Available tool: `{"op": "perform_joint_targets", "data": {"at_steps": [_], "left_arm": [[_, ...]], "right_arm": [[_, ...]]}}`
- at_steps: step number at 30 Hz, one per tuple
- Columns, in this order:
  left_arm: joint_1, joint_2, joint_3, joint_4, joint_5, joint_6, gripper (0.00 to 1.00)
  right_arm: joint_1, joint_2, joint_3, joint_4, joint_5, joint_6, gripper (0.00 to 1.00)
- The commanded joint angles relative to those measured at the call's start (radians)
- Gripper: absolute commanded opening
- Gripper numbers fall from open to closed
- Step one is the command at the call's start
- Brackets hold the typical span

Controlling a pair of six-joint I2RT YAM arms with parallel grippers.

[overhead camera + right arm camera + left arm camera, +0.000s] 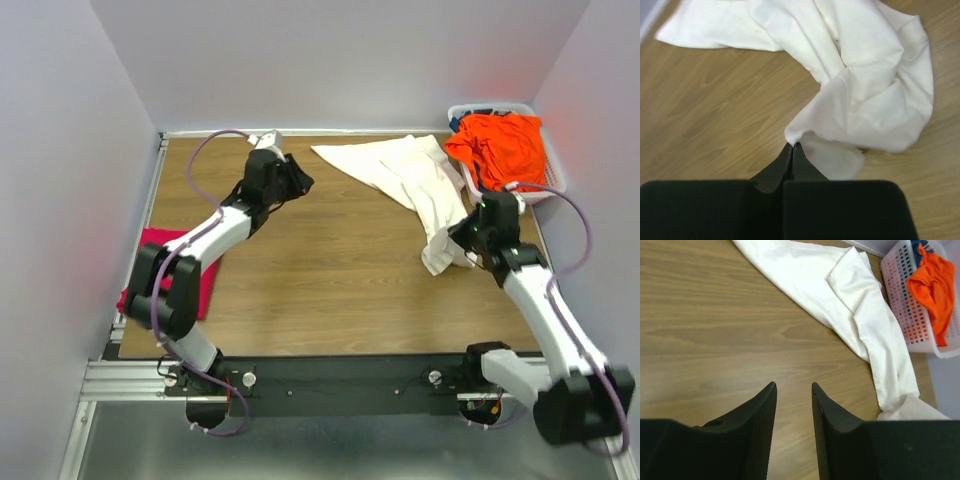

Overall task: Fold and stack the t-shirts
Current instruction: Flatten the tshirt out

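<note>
The cream-white t-shirt (410,180) lies crumpled across the back right of the table, also in the left wrist view (840,295) and the right wrist view (865,75). My right gripper (792,145) is shut on a near edge of it and holds that edge a little up; from above it is by the shirt's near end (462,240). My left gripper (792,386) is open and empty over bare wood, left of the shirt (298,178). The orange t-shirt (500,145) sits bunched in the basket. The magenta-pink t-shirt (175,265) lies at the table's left edge under my left arm.
The white lattice basket (548,180) stands at the back right corner against the wall, also in the left wrist view (905,300); something dark blue shows under the orange cloth. Grey walls close in the left, back and right sides.
</note>
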Motion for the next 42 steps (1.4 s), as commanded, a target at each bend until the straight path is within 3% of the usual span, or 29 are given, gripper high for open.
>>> {"op": "perform_joint_targets", "data": {"at_steps": [1,6,9,16,22,27,34,36,39,42], "left_arm": [[-0.058,0.175,0.158,-0.055,-0.102,0.066,0.44],[-0.092,0.394,0.379,-0.078,-0.076,0.097,0.48],[-0.096,0.457,0.445,-0.080,-0.053,0.103,0.48],[-0.101,0.496,0.477,-0.077,-0.023,0.124,0.48],[-0.101,0.482,0.468,-0.091,-0.018,0.137,0.48],[-0.101,0.474,0.473,-0.132,-0.048,0.121,0.48],[-0.095,0.485,0.525,-0.278,-0.176,0.150,0.48],[-0.095,0.484,0.510,-0.299,-0.194,0.147,0.48],[-0.095,0.461,0.447,-0.331,-0.225,0.117,0.48],[-0.095,0.415,0.364,-0.376,-0.288,0.046,0.48]], "right_arm": [[-0.006,0.267,0.077,0.192,-0.003,-0.053,0.00],[-0.005,0.682,0.301,0.318,0.063,-0.077,0.00],[-0.005,0.815,0.458,0.362,0.118,-0.086,0.01],[-0.005,1.166,0.708,0.395,0.160,-0.065,0.00],[0.014,1.369,0.798,0.381,0.028,-0.062,0.00],[0.128,1.359,0.705,0.329,-0.059,-0.083,0.00],[0.313,1.188,0.288,0.384,-0.098,-0.053,0.01],[0.314,1.151,0.163,0.434,-0.162,-0.039,0.00],[0.314,1.072,0.069,0.443,-0.126,-0.036,0.00],[0.314,1.044,0.064,0.446,-0.136,-0.028,0.00]]}}
